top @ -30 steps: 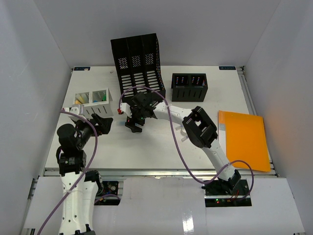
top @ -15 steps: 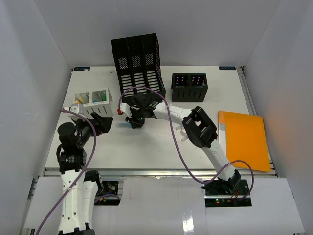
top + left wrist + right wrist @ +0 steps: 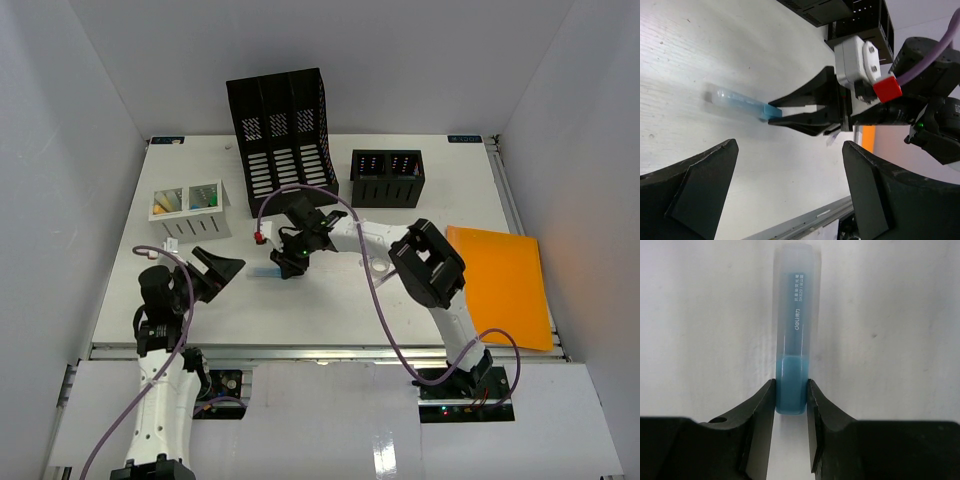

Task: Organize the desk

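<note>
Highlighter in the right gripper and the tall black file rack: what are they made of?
The highlighter looks plastic: a frosted translucent cap over a glossy blue body. The file rack is matte black with slotted walls, probably plastic, though painted metal is possible.

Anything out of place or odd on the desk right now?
Blue highlighter is held just over the middle of the desk; the right hand is clamped on its solid blue end. Orange folder sits flat and slightly askew at the desk's right edge, seemingly lapping over it. Nothing looks spilled or damaged.
</note>
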